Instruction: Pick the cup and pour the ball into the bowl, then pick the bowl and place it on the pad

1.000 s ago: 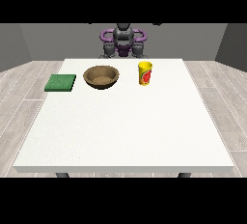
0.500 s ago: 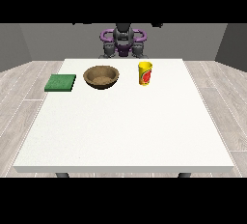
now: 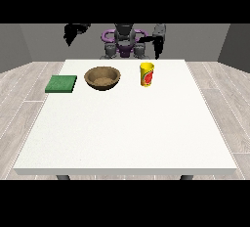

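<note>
We had the yellow cup [image 3: 147, 74] standing upright on the white table [image 3: 127, 128] near its far edge, long axis vertical, with the wooden bowl [image 3: 102, 78] just to its left and the green pad [image 3: 61, 83] further left. The hand at the view's right [image 3: 157, 42] hung raised almost straight behind and above the cup, clearly the nearer one, so we judged the pick would be its job: come down and forward onto the cup. The hand at the view's left [image 3: 73, 31] was up and well off past the pad. Fingers on both too small, we couldn't tell open or closed. Ball not visible. Versus the earlier frames, both arms had come down into view from the top edge; cup, bowl, pad unmoved.
</note>
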Motion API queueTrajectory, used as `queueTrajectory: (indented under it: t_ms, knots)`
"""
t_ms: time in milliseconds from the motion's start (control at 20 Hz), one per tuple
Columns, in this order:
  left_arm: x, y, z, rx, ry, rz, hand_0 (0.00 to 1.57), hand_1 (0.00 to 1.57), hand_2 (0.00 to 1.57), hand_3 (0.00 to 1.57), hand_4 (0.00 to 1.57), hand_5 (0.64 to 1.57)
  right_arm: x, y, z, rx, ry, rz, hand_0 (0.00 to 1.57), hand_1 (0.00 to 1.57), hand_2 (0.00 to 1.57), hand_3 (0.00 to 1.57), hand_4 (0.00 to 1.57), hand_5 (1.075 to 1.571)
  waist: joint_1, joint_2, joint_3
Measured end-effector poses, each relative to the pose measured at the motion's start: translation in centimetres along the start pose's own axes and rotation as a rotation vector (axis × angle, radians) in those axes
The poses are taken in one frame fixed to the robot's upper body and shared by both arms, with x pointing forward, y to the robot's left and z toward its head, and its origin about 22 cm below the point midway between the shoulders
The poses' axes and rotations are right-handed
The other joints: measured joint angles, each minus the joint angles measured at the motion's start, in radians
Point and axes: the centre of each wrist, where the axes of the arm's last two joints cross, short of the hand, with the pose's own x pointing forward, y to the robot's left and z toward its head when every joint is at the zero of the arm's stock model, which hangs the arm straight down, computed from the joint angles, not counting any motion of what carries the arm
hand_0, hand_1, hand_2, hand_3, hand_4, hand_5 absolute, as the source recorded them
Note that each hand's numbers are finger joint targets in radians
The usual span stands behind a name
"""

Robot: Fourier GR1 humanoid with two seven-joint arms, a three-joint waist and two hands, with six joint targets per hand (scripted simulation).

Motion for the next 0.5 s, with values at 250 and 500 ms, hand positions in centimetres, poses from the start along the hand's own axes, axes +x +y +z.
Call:
queueTrajectory:
  t_ms: [250, 500]
  knots:
    - [-4.2, 0.7, 0.3, -0.022, 0.017, -0.020, 0.00, 0.00, 0.00, 0.00, 0.00, 1.451, -0.4, -1.3, -0.5, -0.008, -0.021, 0.001, 0.00, 0.00, 0.00, 0.00, 0.67, 1.559, -0.008, 0.029, -0.0003]
    - [-6.9, 1.6, -0.5, -0.030, 0.048, -0.028, 0.00, 0.00, 0.00, 0.00, 0.14, 1.433, -1.8, -3.2, -0.6, -0.012, -0.012, 0.007, 0.00, 0.00, 0.00, 0.00, 0.67, 1.560, -0.009, 0.022, 0.0000]
